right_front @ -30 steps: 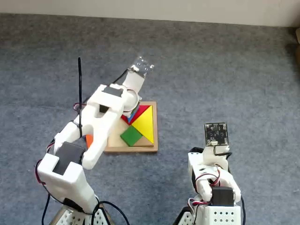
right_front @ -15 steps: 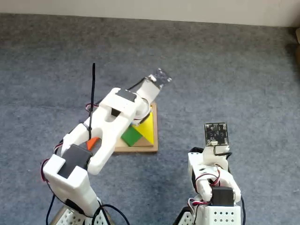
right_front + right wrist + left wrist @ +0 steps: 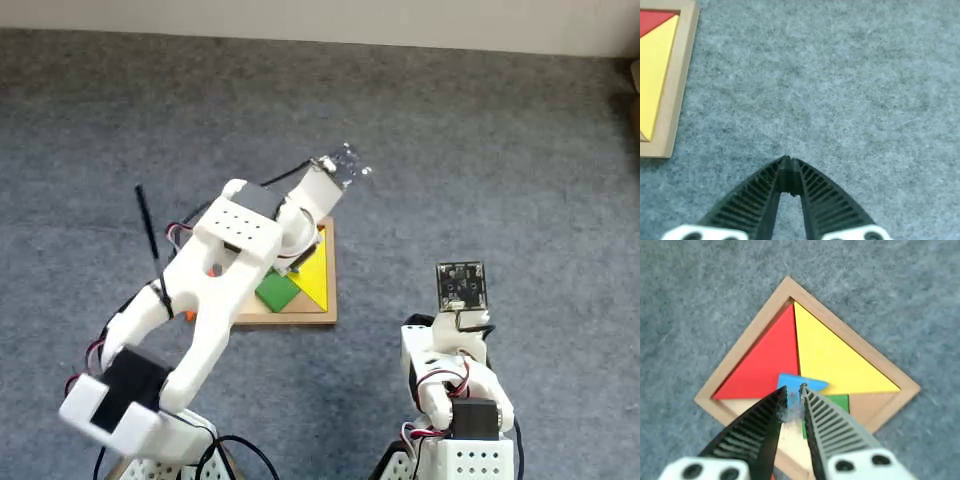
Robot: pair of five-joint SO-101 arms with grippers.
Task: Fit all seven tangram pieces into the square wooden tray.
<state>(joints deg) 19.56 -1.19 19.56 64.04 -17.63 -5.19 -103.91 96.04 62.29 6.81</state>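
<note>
1. While the left gripper [image 3: 792,389] hangs over the middle of the wooden tray [image 3: 860,347], its fingers stand a narrow slit apart, with a blue piece pinched between them.
2. Inside the tray, a red triangle [image 3: 765,365] and a yellow triangle [image 3: 832,360] lie flat, meeting along one edge at a tray corner.
3. The blue piece [image 3: 802,382] is held above the tray's centre, in the gripper tips, and a green piece [image 3: 840,401] lies below it against the yellow triangle.
4. An orange piece [image 3: 190,315] lies just outside the tray, mostly hidden under the arm.
5. The right gripper [image 3: 788,162] hangs over grey carpet [image 3: 840,75] near the tray, its fingers pressed together and empty.
</note>
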